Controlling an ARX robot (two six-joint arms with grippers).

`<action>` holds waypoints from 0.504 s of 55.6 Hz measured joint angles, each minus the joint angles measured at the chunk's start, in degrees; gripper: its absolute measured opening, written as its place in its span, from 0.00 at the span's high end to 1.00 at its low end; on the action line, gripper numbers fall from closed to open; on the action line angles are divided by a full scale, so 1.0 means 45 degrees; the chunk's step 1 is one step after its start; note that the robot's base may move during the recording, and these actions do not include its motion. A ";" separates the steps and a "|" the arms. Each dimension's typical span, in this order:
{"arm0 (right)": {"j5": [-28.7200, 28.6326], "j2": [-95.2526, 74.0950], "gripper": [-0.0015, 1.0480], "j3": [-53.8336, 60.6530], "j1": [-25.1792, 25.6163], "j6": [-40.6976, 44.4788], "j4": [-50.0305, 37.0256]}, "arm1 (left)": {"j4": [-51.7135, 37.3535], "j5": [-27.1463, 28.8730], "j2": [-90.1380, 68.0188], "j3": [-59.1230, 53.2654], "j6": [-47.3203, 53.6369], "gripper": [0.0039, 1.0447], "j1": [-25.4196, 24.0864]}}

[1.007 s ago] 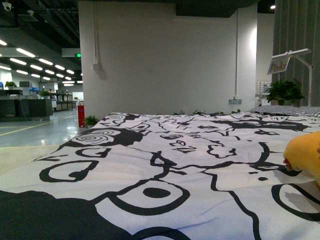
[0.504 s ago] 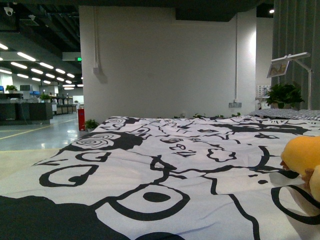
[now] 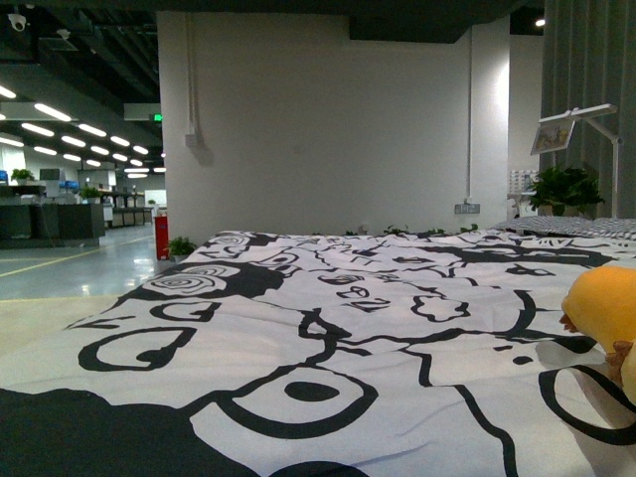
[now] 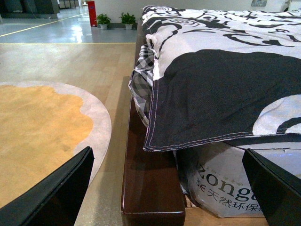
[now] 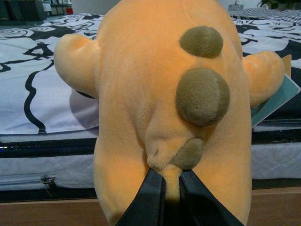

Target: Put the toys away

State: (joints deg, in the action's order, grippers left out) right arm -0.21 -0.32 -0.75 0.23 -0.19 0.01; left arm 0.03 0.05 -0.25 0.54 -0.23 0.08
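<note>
An orange-yellow plush toy (image 5: 160, 103) with olive-brown spots fills the right wrist view. My right gripper (image 5: 170, 186) is shut on a fold of its plush, holding it in front of the bed's side. The same plush toy (image 3: 606, 303) shows at the right edge of the front view, above the black-and-white duvet (image 3: 328, 338). My left gripper (image 4: 171, 188) is open, its two black fingers (image 4: 61, 193) wide apart with nothing between them, low by the bed's dark wooden corner (image 4: 150, 188).
The bed carries a black-and-white patterned duvet, with the mattress (image 5: 42, 169) and wooden frame below. A round orange rug (image 4: 37, 127) lies on the wood floor beside the bed. A white wall (image 3: 318, 129), potted plants (image 3: 564, 186) and an open office hall stand behind.
The plush toy has shifted slightly at the right edge of the front view, a little higher and further right. The camera's view has tilted slightly upward.
</note>
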 joint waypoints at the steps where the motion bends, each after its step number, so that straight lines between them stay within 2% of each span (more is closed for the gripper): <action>1: 0.0000 0.0005 0.95 0.0000 0.0000 0.0005 -0.0005 | 0.0000 0.0000 0.0000 0.0000 0.0000 0.06 0.0000; 28: 0.0000 0.0015 0.95 0.0000 0.0000 0.0000 -0.0005 | 0.0000 0.0000 0.0000 0.0000 0.0000 0.06 0.0000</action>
State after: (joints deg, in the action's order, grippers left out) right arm -0.21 -0.25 -0.75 0.23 -0.19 -0.01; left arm 0.03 0.05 -0.25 0.54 -0.23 0.08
